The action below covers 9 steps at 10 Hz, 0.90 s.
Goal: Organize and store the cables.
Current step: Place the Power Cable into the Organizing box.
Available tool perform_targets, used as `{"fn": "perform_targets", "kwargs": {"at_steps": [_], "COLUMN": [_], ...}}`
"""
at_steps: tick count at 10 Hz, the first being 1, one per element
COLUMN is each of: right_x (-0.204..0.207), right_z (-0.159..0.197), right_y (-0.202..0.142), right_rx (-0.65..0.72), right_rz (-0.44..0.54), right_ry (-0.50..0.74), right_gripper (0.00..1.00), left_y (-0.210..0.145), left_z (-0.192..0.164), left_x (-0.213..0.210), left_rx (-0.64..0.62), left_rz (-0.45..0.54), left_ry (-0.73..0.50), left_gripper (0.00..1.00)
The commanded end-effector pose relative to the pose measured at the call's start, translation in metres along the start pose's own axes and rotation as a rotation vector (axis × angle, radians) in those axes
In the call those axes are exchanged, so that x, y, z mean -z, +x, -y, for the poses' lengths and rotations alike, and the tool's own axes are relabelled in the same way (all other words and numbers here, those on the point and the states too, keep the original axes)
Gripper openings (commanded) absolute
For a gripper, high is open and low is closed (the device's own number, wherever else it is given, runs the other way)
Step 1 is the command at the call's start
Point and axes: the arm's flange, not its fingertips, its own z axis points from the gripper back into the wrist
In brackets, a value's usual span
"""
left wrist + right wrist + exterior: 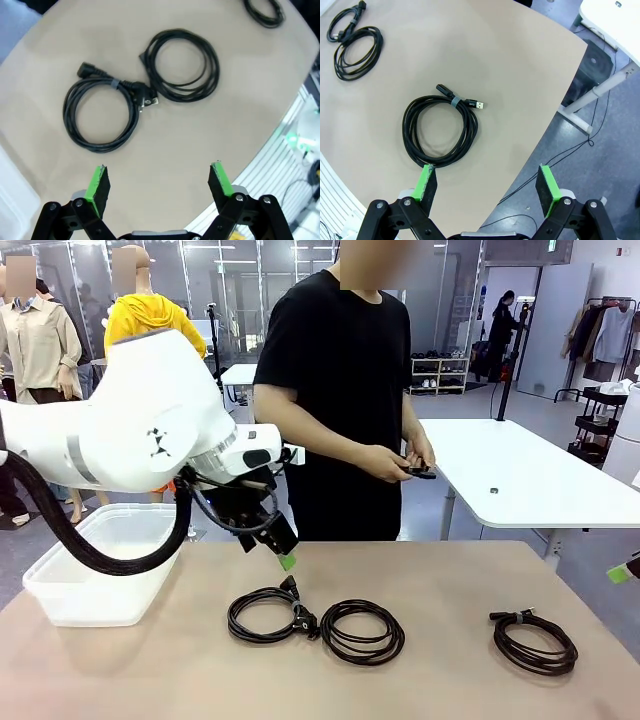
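Observation:
Three coiled black cables lie on the tan table. The left coil (264, 616) (100, 116) has chunky plug ends and touches the middle coil (362, 631) (183, 65). The third coil (535, 642) (440, 131), bound with a grey tie and ending in USB plugs, lies apart at the right. My left gripper (283, 552) (160, 180) hangs open above the table just behind the left coil, nothing between its fingers. My right gripper (487, 182) is open too, hovering over the table's right edge beside the third coil; one of its green pads (620, 573) shows at the frame's right edge.
A white plastic bin (70, 585) sits at the table's left end. A person in black stands at the far side, hands (400, 462) holding a small dark object. A white table (530, 480) stands behind on the right. The table's front middle is bare.

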Motion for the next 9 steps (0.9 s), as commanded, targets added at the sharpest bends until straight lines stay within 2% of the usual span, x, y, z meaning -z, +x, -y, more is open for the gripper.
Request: {"fn": "perform_targets", "kwargs": {"at_steps": [1, 5, 7, 8, 9], "right_x": [-0.001, -0.001, -0.001, -0.001, -0.001], "right_z": [0.001, 0.001, 0.001, 0.001, 0.001], "right_y": [0.000, 0.000, 0.000, 0.000, 0.000], "right_rx": [0.005, 0.005, 0.005, 0.005, 0.005], "right_rz": [0.002, 0.002, 0.002, 0.002, 0.002], "right_ry": [0.000, 0.000, 0.000, 0.000, 0.000], "right_gripper": [1.00, 1.00, 1.00, 1.00, 1.00], "left_y": [0.027, 0.070, 0.090, 0.099, 0.103], "left_z": [0.012, -0.008, -0.017, -0.025, -0.032], "left_x": [0.021, 0.074, 0.095, 0.110, 0.127], "left_rx": [-0.172, -0.593, -0.727, -0.808, -0.853], "left_rz": [-0.054, -0.071, -0.069, -0.036, -0.061], "left_ry": [0.043, 0.215, 0.217, 0.275, 0.311], "left_gripper": [1.00, 1.00, 1.00, 1.00, 1.00]}}
